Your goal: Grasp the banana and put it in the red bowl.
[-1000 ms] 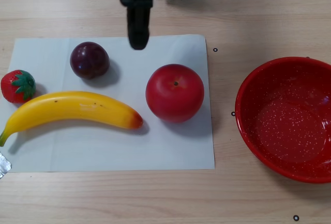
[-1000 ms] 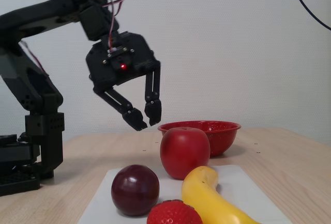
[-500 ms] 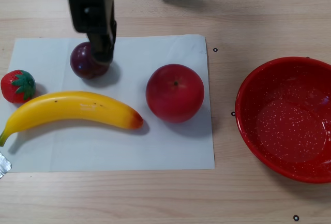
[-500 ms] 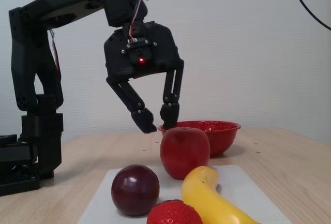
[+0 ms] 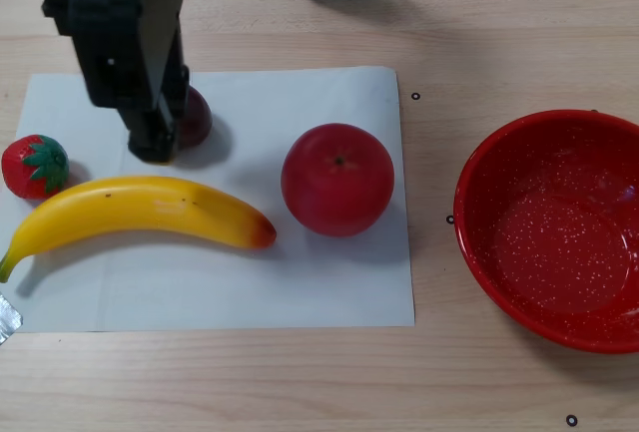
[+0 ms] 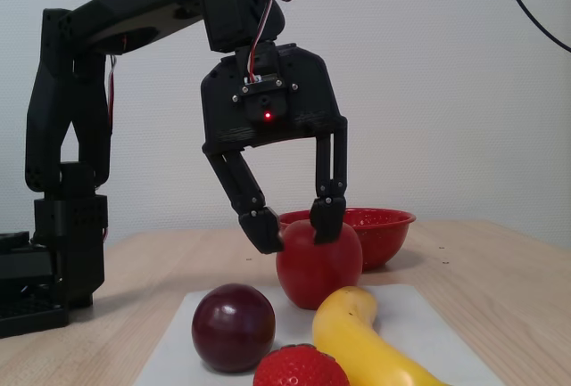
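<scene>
Gripper (image 6: 293, 227) hangs above the table in the fixed view, fingers spread apart and holding nothing; in the other view its dark body stands over the far left part of the white paper sheet (image 5: 339, 292), just behind the banana (image 5: 140, 211). Banana lies flat on the paper, long axis running left to right in the other view, greenish stem at the left edge, orange-red tip toward the apple (image 5: 336, 179) but not touching it. Red bowl (image 5: 479, 168) sits off the paper to the right, well apart from the banana, nothing in it. Step in hand, as I judge it: approach and grasp. Best to come down over the thick middle of the banana with the jaws straddling its short width, clear of the strawberry (image 5: 33, 166) and dark plum (image 5: 195, 118) nearby; glossy skin may slip, so close squarely. Count: one banana, one apple, one plum, one strawberry, one bowl, one sheet.
</scene>
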Controlling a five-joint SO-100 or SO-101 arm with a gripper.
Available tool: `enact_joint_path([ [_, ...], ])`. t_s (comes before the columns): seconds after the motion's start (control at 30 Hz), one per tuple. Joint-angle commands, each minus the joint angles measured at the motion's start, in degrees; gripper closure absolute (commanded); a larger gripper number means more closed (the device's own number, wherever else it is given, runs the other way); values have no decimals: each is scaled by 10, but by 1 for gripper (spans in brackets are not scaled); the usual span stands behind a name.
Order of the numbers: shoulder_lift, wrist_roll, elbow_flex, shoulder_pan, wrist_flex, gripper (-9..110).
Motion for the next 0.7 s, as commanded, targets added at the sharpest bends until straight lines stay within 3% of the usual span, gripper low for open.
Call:
enact_joint_path([
  [0.0, 18, 12, -65, -5, -19, 88],
  [0.67, -61, 31, -111, -33, -99, 80],
])
